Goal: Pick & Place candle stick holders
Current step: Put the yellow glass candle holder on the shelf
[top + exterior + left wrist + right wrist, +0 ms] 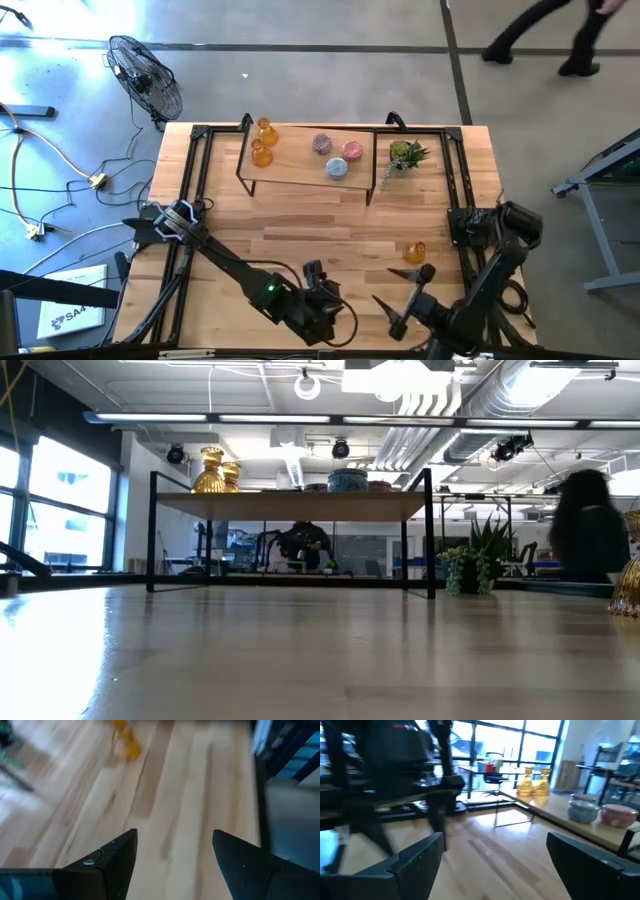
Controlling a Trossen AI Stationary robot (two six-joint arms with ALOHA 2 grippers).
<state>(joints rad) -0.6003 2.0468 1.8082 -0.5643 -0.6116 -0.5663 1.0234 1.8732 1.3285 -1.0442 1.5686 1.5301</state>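
On the small wooden riser shelf (pixel 300 172) at the table's far middle stand two amber candle stick holders (pixel 262 141), two pink ones (pixel 322 143) (pixel 353 150) and a light blue one (pixel 337 167). A third amber holder (pixel 415 252) stands alone on the table near the right side; it shows blurred in the left wrist view (pixel 125 742). My left gripper (pixel 175 845) hovers open near the table's near edge (pixel 325 290), left of that holder. My right gripper (pixel 495 855) is open and level near the front right (pixel 393 287), facing the shelf.
A small spiky green potted plant (pixel 405 155) stands on the table just right of the shelf. Black metal frame rails (pixel 190 180) run along both table sides. Bare wood lies between the shelf and the arms. A person walks on the floor beyond the far edge (pixel 540 35).
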